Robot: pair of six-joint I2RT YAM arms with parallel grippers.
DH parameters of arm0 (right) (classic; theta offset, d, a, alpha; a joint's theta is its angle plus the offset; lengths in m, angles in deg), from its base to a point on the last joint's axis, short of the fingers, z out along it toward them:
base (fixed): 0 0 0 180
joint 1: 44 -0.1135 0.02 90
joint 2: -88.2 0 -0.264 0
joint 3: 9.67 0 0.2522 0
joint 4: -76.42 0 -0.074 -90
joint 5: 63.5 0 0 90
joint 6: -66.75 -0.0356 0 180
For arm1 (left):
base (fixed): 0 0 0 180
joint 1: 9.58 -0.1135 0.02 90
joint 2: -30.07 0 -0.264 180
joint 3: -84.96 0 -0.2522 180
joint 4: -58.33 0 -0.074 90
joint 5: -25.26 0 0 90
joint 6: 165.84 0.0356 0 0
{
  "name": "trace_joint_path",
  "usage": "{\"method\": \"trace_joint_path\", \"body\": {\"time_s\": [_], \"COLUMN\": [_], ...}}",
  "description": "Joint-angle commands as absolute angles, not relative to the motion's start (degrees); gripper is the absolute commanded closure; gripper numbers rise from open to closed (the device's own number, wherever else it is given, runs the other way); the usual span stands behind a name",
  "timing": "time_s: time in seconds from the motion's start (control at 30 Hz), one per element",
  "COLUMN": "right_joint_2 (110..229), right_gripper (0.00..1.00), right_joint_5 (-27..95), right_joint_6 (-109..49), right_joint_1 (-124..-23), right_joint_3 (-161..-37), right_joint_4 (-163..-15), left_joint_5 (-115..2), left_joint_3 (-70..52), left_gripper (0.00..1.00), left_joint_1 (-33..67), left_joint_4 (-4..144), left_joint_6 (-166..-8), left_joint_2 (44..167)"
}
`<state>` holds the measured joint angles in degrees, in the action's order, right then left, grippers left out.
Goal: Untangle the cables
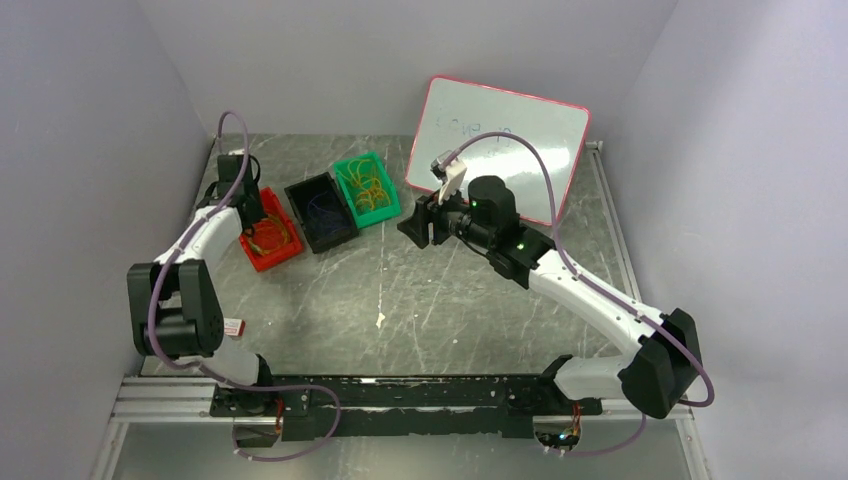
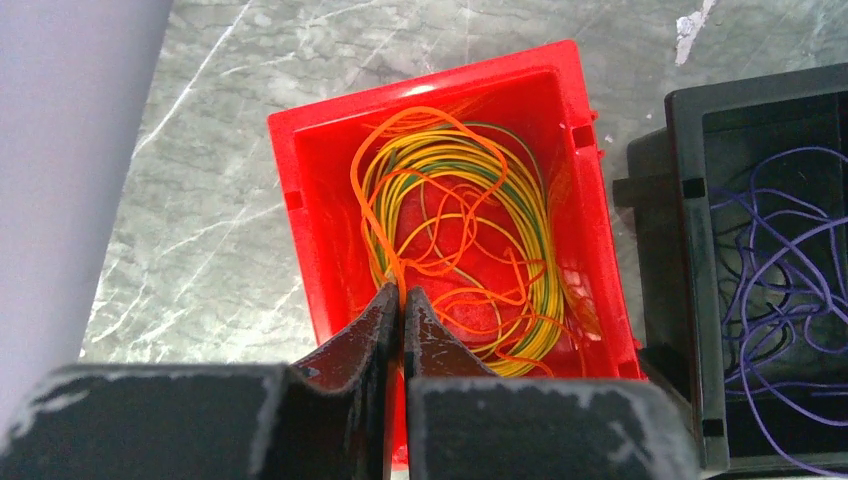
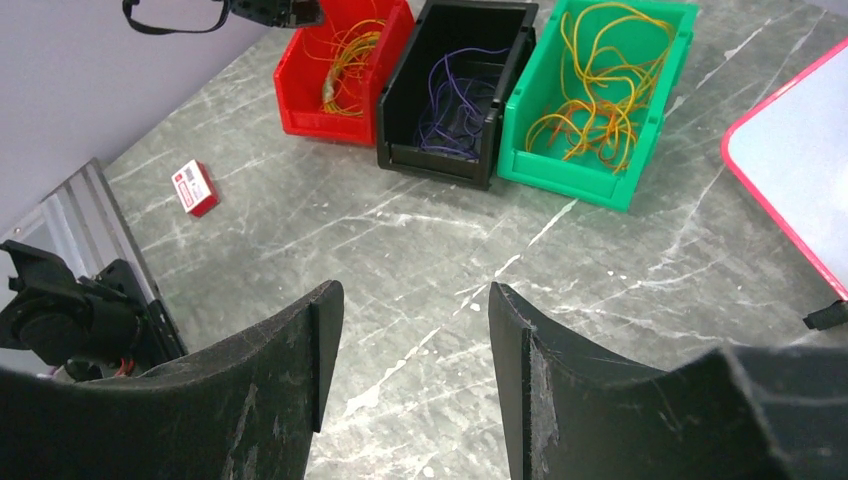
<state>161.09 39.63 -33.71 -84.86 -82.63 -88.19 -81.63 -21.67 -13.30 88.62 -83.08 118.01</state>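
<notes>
My left gripper pinches orange cables in the red bin, mid-frame. My right gripper, lower centre, gapes empty.

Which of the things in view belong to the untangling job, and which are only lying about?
Job: orange and yellow cables in the red bin; purple cables in the black bin; orange cables in the green bin; left gripper, shut at the red bin's tangle.
Lying about: whiteboard; small red box.
</notes>
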Motion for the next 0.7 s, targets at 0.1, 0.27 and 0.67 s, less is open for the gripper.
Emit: {"method": "trace_joint_path", "body": {"time_s": [0.1, 0.27, 0.67], "right_joint_2": [159.17, 158.45, 158.35], "right_gripper": [0.41, 0.41, 0.41], "right_joint_5": [39.08, 38.25, 38.55], "right_joint_6": [-32.93, -32.23, -32.12], "right_joint_1": [-84.62, -84.67, -84.62], "right_joint_3": [-81.37, -81.22, -81.18], "right_joint_4": [-87.86, -87.2, -87.32], "left_joint_5": [-79.0, -78.87, -76.79], "left_joint_3": [-16.77, -15.22, -13.2], "left_gripper": [0.93, 0.78, 0.52], "left_joint_1": [-13.97, -14.38, -14.56], "left_joint_4": [90.71, 91.96, 92.58], "left_joint_6": [-82.79, -84.03, -84.37], "left_joint_2": [122.89, 125.19, 120.34]}}
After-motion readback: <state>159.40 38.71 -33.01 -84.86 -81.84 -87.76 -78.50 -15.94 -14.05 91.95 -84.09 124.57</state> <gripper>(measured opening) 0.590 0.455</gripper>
